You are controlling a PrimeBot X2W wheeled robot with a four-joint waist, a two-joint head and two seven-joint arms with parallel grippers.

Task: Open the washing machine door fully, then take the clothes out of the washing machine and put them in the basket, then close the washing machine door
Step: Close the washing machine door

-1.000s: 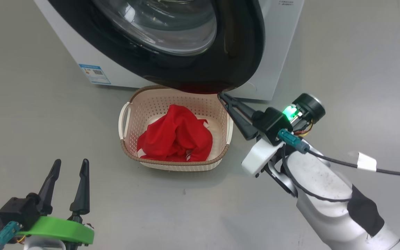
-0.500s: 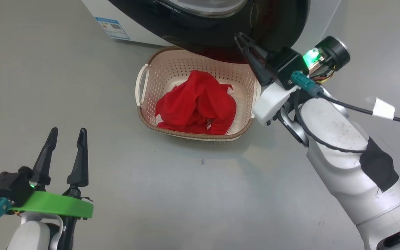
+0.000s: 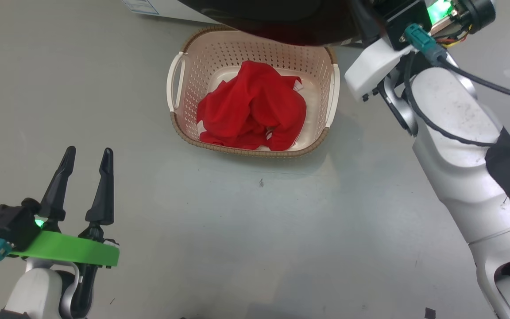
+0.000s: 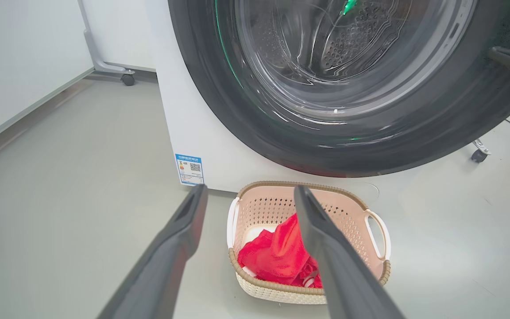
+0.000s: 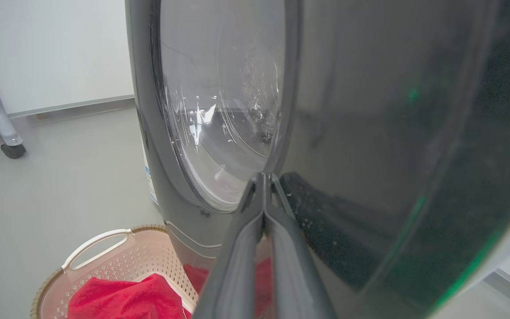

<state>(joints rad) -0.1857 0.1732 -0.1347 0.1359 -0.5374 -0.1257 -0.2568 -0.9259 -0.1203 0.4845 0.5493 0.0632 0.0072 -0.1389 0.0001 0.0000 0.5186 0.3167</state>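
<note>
The red clothes (image 3: 250, 110) lie bunched in the cream basket (image 3: 246, 153) on the floor, just below the black washing machine door (image 3: 281, 17). In the right wrist view my right gripper (image 5: 264, 176) is shut with nothing in it, and its tips rest against the door's glossy ring (image 5: 370, 133). In the left wrist view the door (image 4: 219, 88) stands close over the white washing machine (image 4: 193, 110), and the steel drum shows through the glass. My left gripper (image 3: 89, 153) hangs open and empty over bare floor, well in front of the basket (image 4: 308, 186).
My pale right forearm (image 3: 450, 133) and its cable reach past the basket's right side. A wheeled stand (image 4: 127, 79) sits left of the machine by the white wall. Another caster (image 4: 478, 155) is on its right. Grey floor lies open in front of the basket.
The head camera has tilted down, so machine and basket slid up the picture. My shut right gripper has moved farther from the basket toward the machine, along the door. The left gripper has moved only a little.
</note>
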